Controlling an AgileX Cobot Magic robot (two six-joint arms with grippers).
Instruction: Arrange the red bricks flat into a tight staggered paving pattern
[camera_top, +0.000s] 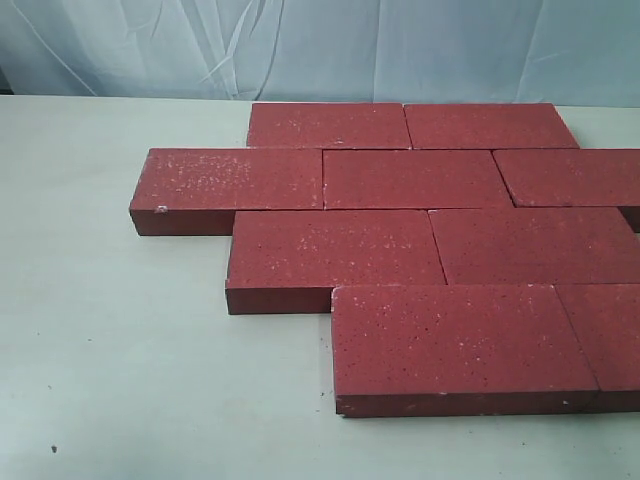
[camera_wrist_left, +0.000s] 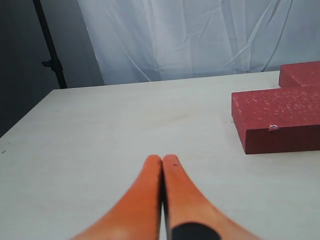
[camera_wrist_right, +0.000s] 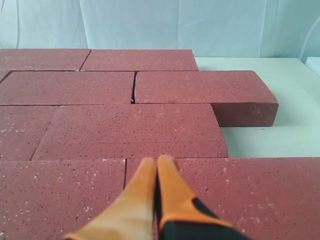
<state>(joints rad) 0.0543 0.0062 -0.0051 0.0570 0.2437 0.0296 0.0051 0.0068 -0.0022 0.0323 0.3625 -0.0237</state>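
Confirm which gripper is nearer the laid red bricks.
Right. The right gripper is directly over the red bricks, shut; the left gripper, also shut, is over bare table, apart from them.

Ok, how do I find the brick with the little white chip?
Look at the red bricks laid on the pale table. In the second row from the back, take the end brick that juts farthest left in the exterior view. Only it has a tiny white chip on its front edge, near its corner.

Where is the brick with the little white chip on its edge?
The chipped brick sticks out farthest left in the exterior view, second row from the back, its right end against the middle brick.
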